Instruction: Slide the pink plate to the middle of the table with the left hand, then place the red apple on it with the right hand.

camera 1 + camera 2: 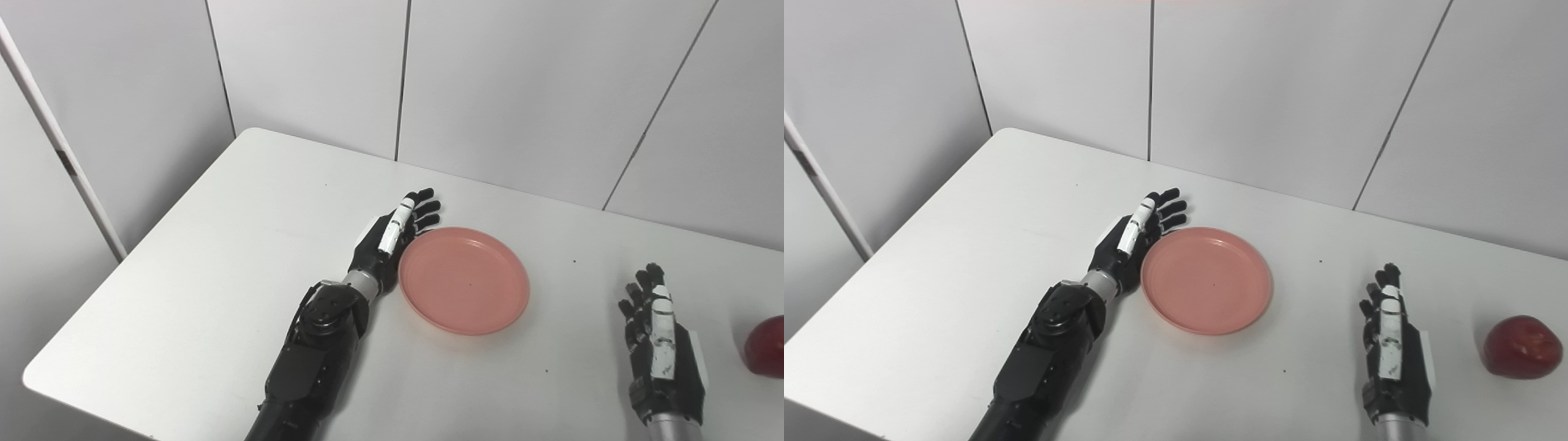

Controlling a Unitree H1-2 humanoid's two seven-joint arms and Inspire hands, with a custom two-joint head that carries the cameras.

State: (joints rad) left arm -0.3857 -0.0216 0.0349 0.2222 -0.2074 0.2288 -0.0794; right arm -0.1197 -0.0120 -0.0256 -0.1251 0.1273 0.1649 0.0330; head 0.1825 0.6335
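Note:
The pink plate (463, 279) lies flat on the white table (233, 257), near its middle; it also shows in the right eye view (1206, 280). My left hand (397, 229) is open, on edge, with its palm against the plate's left rim. The red apple (1522, 346) sits on the table at the far right, cut by the frame edge in the left eye view (767, 346). My right hand (1390, 340) is open and empty, resting between the plate and the apple, a hand's width left of the apple.
White wall panels (490, 79) stand close behind the table's far edge. The table's left corner and front edge (37, 376) are near my left arm.

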